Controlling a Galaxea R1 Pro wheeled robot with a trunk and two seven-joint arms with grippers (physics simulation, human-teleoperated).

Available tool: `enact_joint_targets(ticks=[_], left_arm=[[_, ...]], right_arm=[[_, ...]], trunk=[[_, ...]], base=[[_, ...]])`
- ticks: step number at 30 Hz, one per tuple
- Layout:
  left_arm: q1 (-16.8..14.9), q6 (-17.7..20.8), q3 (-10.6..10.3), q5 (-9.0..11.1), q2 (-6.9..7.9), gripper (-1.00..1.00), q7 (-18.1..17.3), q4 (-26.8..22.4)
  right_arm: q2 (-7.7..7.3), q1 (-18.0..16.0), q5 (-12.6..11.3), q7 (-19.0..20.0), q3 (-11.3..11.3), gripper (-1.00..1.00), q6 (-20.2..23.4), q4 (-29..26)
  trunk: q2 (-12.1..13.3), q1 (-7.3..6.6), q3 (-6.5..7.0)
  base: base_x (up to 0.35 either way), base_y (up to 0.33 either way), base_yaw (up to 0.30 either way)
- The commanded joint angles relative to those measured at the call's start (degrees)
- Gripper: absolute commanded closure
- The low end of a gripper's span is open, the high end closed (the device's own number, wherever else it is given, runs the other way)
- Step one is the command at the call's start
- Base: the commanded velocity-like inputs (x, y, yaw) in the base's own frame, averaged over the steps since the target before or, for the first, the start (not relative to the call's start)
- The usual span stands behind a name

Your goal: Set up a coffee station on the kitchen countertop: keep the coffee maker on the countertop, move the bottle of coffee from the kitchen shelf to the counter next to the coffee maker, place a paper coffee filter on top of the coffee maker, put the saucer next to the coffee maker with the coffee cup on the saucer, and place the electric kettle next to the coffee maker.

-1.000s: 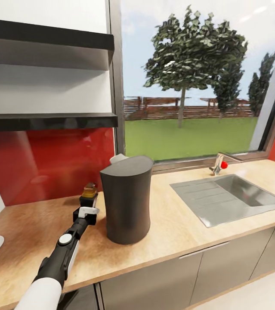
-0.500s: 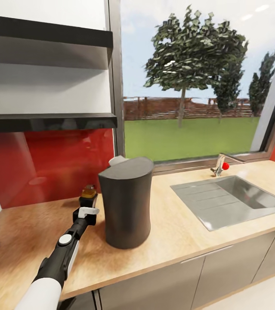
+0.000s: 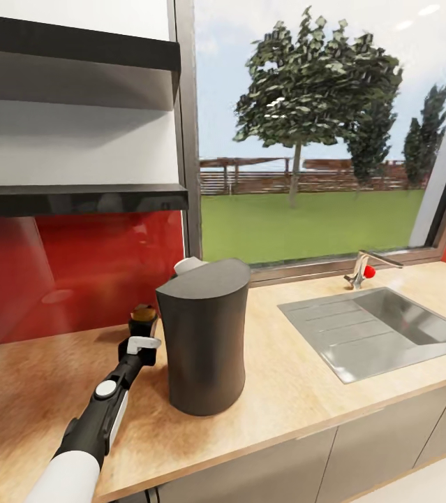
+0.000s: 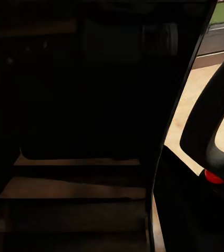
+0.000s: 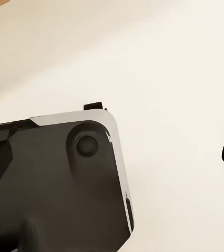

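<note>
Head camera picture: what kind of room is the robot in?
It looks like a kitchen. There is a long wooden countertop with a metal sink and a tap set into it, grey cabinets below, and a tall dark coffee maker standing by a big window that looks out on a garden.

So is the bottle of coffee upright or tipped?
Upright: the bottle of coffee stands on the countertop, top up, beside the coffee maker.
</note>
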Motion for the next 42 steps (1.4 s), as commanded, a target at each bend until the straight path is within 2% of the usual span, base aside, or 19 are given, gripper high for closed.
enact_joint_targets(ticks=[1,6,10,13,24,25,42], left_arm=[[0.0,-0.3,0.4,-0.7,-0.1,1.0,-0.5,0.1],[0.0,-0.6,0.4,-0.7,-0.1,1.0,-0.5,1.8],[0.9,-5.2,0.4,-0.7,-0.1,1.0,-0.5,3.6],[1.3,-6.9,0.4,-0.7,-0.04,1.0,-0.5,5.0],[1.5,-7.7,0.3,-0.8,-0.1,1.0,-0.5,5.7],[1.5,-7.7,0.2,-0.8,-0.1,-1.0,-0.5,5.7],[1.5,-7.8,0.6,-0.7,-0.01,-1.0,-0.5,5.6]], right_arm=[[0.01,0.0,-0.3,0.0,-0.2,-1.0,-0.2,0.0],[0.01,0.0,-0.3,0.0,-0.2,-1.0,-0.2,0.1],[0.01,0.0,-0.2,0.0,-0.2,-1.0,-0.2,0.1],[0.01,0.0,-0.2,0.0,-0.2,-1.0,-0.2,0.1],[0.01,0.0,-0.2,0.0,-0.2,-1.0,-0.2,0.1],[0.01,0.0,-0.2,0.0,-0.2,-1.0,-0.2,0.1],[0.01,0.0,-0.2,0.0,-0.2,-1.0,-0.2,0.1]], trunk=[[0.0,0.02,-0.02],[0.0,0.02,-0.02],[0.0,0.02,-0.02],[0.0,0.02,-0.02],[0.0,0.02,-0.02],[0.0,0.02,-0.02],[0.0,0.02,-0.02]], base=[[0.0,0.0,0.0],[0.0,0.0,0.0],[0.0,0.0,0.0],[0.0,0.0,0.0],[0.0,0.0,0.0],[0.0,0.0,0.0],[0.0,0.0,0.0]])
